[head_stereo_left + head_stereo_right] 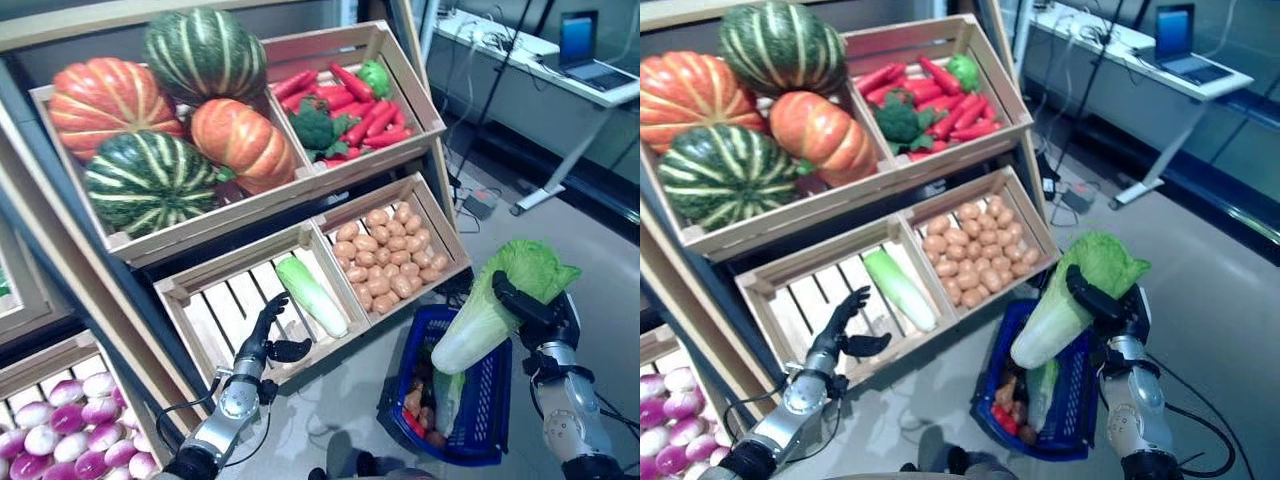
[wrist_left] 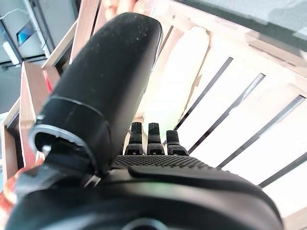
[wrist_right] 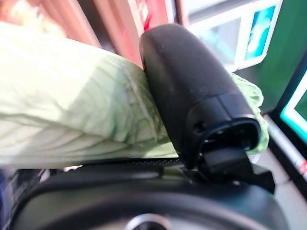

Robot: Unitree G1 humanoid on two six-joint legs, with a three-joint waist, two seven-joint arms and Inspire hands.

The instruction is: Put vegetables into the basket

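Note:
My right hand (image 1: 535, 312) is shut on a large pale green cabbage (image 1: 495, 300), held tilted above the blue basket (image 1: 490, 400) on the floor. The right wrist view shows the thumb (image 3: 192, 91) pressed over the cabbage (image 3: 72, 110). Inside the basket lie another cabbage (image 1: 447, 400) and some red and orange vegetables (image 1: 415, 405). My left hand (image 1: 265, 340) is open, fingers straight, at the front edge of the slatted crate (image 1: 200, 330) where one long cabbage (image 1: 310, 295) lies. The left wrist view shows that cabbage (image 2: 172, 86) past the fingers (image 2: 152, 139).
The shelf holds crates of striped pumpkins (image 1: 150, 180), red peppers with broccoli (image 1: 345, 110) and potatoes (image 1: 390, 260). Purple-white turnips (image 1: 70, 430) fill a crate at the lower left. A desk with a laptop (image 1: 590, 60) stands at the back right.

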